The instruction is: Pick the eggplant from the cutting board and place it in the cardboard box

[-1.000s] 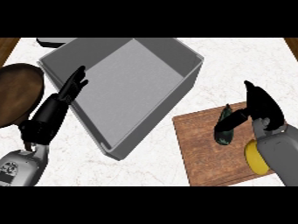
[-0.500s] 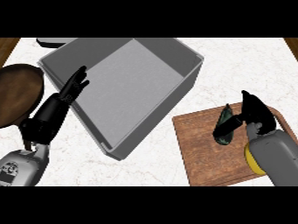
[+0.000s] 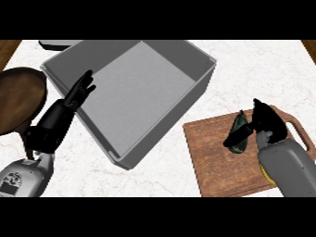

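Observation:
The dark eggplant (image 3: 238, 134) lies on the wooden cutting board (image 3: 215, 157) at the right, tilted with its stem end away from me. My right hand (image 3: 268, 121) is against its right side, fingers not yet curled round it. The eggplant still rests on the board. The box (image 3: 187, 55) shows as a large grey open container in the middle, tilted diagonally, left of the board. My left hand (image 3: 77, 95) stays open with fingers up beside the box's left wall.
A dark brown round plate (image 3: 6, 102) lies at the far left, partly behind my left forearm. Something yellow (image 3: 266, 174) peeks out under my right forearm on the board. A grey object (image 3: 54, 45) sits at the back edge.
My right hand has moved left and slightly down, closing in on the eggplant, its fingers not yet round it. The eggplant has barely shifted. The left hand has not moved.

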You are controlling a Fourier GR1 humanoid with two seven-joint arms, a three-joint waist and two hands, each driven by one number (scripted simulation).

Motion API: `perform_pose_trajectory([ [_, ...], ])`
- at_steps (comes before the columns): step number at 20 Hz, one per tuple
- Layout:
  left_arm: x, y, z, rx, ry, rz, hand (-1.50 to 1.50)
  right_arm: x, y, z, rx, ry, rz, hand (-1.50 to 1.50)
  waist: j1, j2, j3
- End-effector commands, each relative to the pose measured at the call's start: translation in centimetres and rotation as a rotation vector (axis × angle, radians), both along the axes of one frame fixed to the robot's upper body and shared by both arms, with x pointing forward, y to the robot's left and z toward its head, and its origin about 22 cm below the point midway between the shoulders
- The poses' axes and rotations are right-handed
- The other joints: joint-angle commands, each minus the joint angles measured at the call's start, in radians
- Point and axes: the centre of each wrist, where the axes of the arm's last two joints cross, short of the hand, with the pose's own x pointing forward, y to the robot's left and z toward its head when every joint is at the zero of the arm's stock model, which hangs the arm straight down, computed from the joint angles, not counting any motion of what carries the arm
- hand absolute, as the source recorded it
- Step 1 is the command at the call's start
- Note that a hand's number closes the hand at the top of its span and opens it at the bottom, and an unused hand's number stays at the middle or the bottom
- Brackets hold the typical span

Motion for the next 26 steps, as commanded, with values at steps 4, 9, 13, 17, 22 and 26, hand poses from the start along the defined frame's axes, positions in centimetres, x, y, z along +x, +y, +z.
perform_pose_trajectory([
  [4, -0.9, -2.5, -2.7, -0.039, 0.097, -0.077, 0.00, 0.7, 1.6, -1.2, -0.004, 0.139, -0.112, -1.50, 0.002, 0.013, -0.008],
  [9, -0.6, -2.6, -3.3, -0.036, 0.082, -0.055, 0.00, 0.2, 0.4, -2.6, 0.001, 0.171, -0.122, -1.50, -0.007, 0.013, -0.008],
  [13, 0.3, -0.7, -2.4, -0.032, 0.076, -0.055, 0.00, -1.2, 1.4, -2.7, 0.017, 0.176, -0.098, -1.50, -0.016, 0.009, -0.009],
  [17, 0.0, -1.9, -3.1, -0.035, 0.081, -0.054, 0.00, 0.2, 0.4, -3.3, -0.004, 0.189, -0.120, -1.50, -0.008, 0.012, -0.008],
  [22, -1.1, -1.7, -2.4, -0.035, 0.089, -0.067, 0.00, -1.7, -1.2, -6.5, -0.048, 0.242, -0.120, -1.50, -0.004, 0.010, -0.008],
  [26, -0.5, -0.8, -2.7, -0.042, 0.082, -0.061, 0.00, -1.1, 1.6, -5.6, -0.020, 0.228, -0.110, 1.50, -0.004, 0.011, -0.008],
])
